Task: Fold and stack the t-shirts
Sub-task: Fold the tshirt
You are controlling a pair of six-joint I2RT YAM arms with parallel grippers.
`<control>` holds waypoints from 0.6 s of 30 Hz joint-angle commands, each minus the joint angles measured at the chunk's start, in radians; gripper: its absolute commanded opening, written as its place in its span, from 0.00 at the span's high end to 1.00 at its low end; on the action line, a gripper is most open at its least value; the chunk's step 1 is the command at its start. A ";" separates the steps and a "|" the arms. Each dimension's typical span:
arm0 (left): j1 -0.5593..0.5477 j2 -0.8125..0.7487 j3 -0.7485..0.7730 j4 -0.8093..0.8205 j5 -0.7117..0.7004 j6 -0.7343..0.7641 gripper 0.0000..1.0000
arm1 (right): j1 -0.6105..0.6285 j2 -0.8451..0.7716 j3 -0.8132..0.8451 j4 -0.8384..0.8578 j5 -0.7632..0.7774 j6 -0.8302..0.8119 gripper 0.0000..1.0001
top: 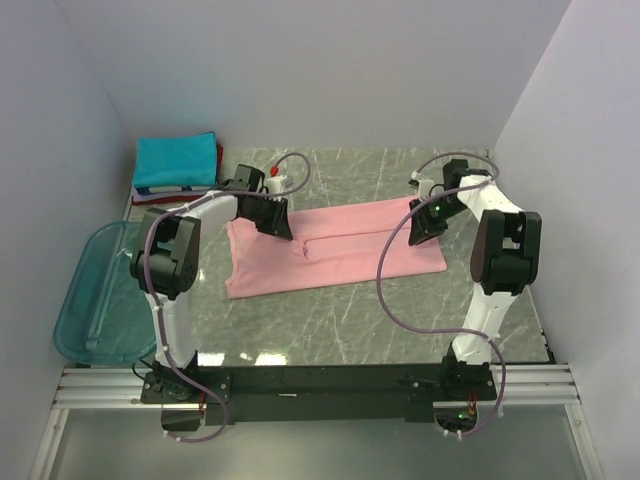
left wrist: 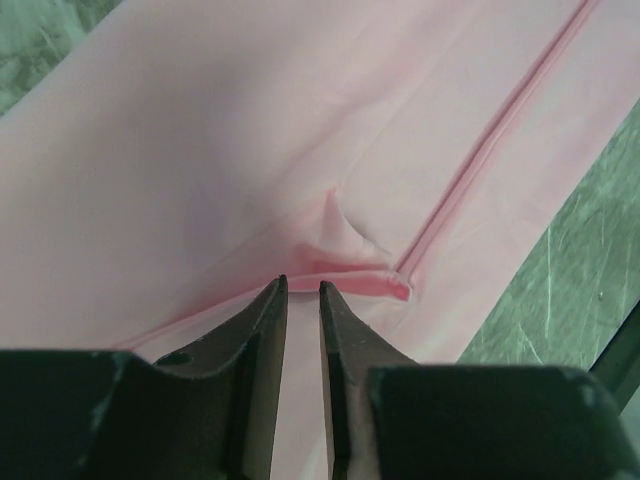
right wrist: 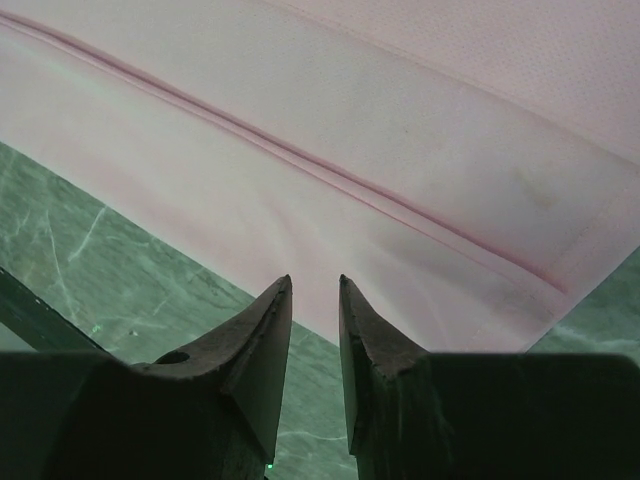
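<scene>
- Tabletop point(top: 340, 325): green-grey marbled slab with pale veins. It fills the floor of the enclosure and shows beside the cloth in both wrist views point(left wrist: 565, 300) point(right wrist: 110, 250).
- Walls: plain white panels close in the back point(top: 320, 70), the left point(top: 50, 150) and the right point(top: 590, 150).
- Near edge: a black beam point(top: 320, 380) carries both arm bases and sits on a silver metal frame point(top: 100, 388).
- Pink t-shirt point(top: 340, 255): lies flat at mid-table, long side running left to right, with a layer folded over along its length. A raised hem line crosses the cloth in each wrist view point(left wrist: 490, 150) point(right wrist: 300, 160).
- Left gripper point(top: 283, 230): rests low on the shirt's left part. Its fingers leave only a thin slit point(left wrist: 303, 288), and a small pucker of pink cloth rises right at the tips. Whether any cloth is pinched cannot be told.
- Right gripper point(top: 416, 238): sits at the shirt's right end. The fingers stand slightly apart with nothing between them point(right wrist: 315, 282), and the tips are over the near cloth edge where it meets the marble.
- Teal t-shirt point(top: 176, 160): folded, in the far left corner, on top of a low stack showing red and white edges point(top: 170, 190).
- Blue bin point(top: 100, 300): translucent plastic, standing at the table's left edge.
- Purple cables point(top: 400, 300): loop from each arm down to its base.
</scene>
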 commanded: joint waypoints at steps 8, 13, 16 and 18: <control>-0.016 0.127 0.073 0.007 -0.003 -0.039 0.75 | 0.021 0.049 0.176 0.015 0.027 0.010 0.67; 0.003 0.004 0.079 -0.011 -0.043 -0.018 0.69 | 0.061 0.096 0.259 0.051 0.119 0.016 0.64; 0.018 -0.096 0.125 -0.105 -0.085 0.013 0.63 | 0.106 0.119 0.300 0.088 0.217 0.010 0.63; 0.032 -0.169 0.111 -0.139 -0.088 0.013 0.60 | 0.122 0.148 0.337 0.091 0.267 0.007 0.63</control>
